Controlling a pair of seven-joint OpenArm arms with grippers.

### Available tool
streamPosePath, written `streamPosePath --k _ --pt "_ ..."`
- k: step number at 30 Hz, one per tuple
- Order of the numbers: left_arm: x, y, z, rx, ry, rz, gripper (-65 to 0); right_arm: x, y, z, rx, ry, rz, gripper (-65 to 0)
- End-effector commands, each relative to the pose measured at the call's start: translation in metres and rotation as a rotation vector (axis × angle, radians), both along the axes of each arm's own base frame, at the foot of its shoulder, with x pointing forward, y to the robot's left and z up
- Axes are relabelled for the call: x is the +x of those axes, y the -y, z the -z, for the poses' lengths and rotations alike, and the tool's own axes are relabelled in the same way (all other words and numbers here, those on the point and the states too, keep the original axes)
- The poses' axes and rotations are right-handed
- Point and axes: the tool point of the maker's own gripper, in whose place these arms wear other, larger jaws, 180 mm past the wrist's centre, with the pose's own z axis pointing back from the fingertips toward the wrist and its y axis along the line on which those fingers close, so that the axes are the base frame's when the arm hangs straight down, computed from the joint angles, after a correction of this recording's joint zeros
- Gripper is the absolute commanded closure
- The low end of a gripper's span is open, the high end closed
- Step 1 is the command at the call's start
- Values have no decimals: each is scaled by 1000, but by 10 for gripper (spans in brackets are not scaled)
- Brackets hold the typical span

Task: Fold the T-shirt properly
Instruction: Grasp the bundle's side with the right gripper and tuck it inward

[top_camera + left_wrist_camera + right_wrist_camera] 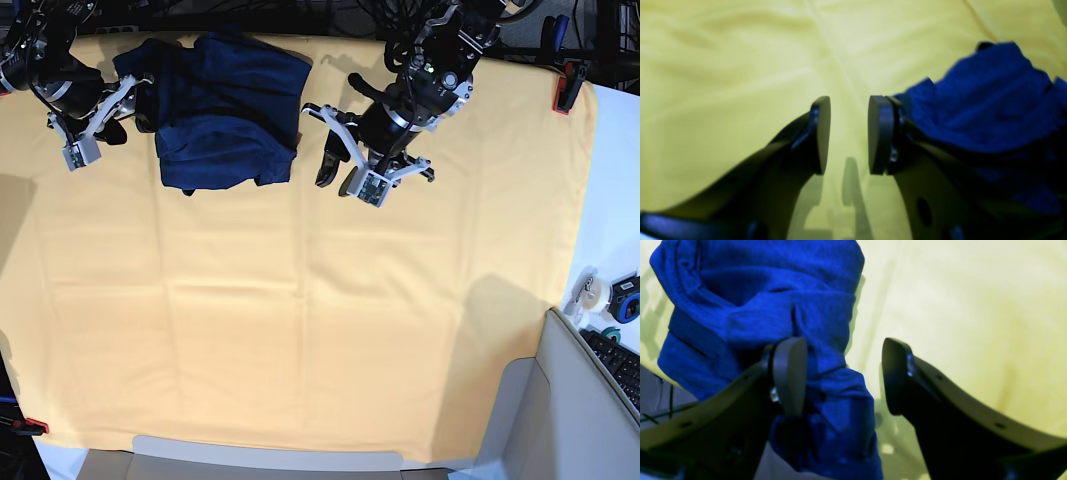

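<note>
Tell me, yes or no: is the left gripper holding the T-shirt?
No. The left gripper has its jaws open over bare yellow cloth, with the T-shirt beside it.

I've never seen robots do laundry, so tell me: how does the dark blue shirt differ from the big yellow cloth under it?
The T-shirt is dark navy; the yellow cloth is pale. The T-shirt is small and bunched into a rumpled heap near the far edge; the yellow cloth is far larger, spread nearly flat across the table. Both are plain, soft fabric without print.
</note>
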Motion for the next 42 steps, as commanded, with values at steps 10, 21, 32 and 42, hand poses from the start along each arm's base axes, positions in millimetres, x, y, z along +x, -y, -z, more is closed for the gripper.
streamPosePath --k 10,21,32,42 --pt "7 0 -12 -13 47 -8 -191 0 -28 -15 84 44 -114 -352" --pt "7 0 -12 -13 47 -8 -191 -13 -49 -15 157 15 -192 -352" --pt "7 0 -12 -13 47 -6 -191 -27 -44 -10 125 -31 -225 -352" --pt "7 0 -11 -12 44 -7 -191 -34 -53 -21 210 -25 -256 -352"
